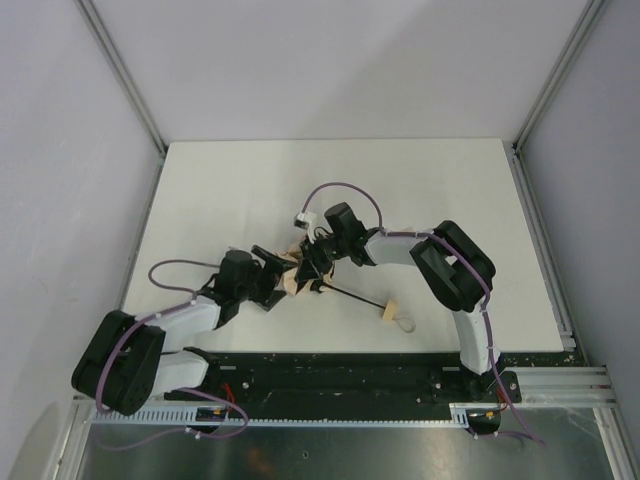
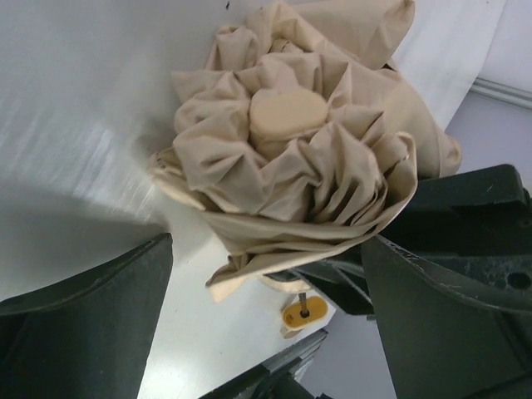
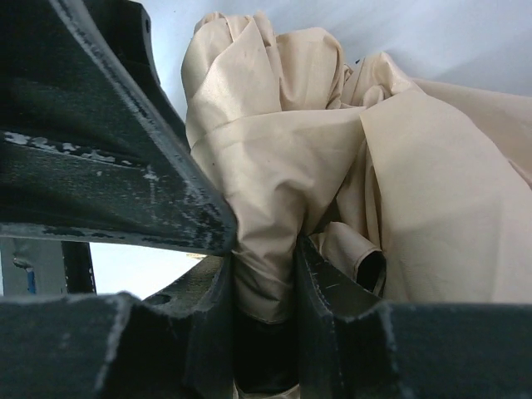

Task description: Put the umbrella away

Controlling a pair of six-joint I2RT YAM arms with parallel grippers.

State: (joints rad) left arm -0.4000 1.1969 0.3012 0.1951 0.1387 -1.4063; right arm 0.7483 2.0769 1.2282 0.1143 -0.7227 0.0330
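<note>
Soft, even overhead light washes the flat white surface, leaving only faint shadows. In the left wrist view, streaky glare smears that surface on the left, while the shiny tan-beige fabric umbrella stays crisp. Sheen picks out its folds in the right wrist view, where the dark, scuffed jaws of the right gripper shade it.

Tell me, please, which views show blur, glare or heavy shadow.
Left wrist: the table beside the umbrella is streaked with blur and glare, while the fabric is sharp. Right wrist: the right fingers loom dark and close; the fabric has sheen on its folds and is shaded at the jaws. Top: even light, faint shadows, no glare.
</note>
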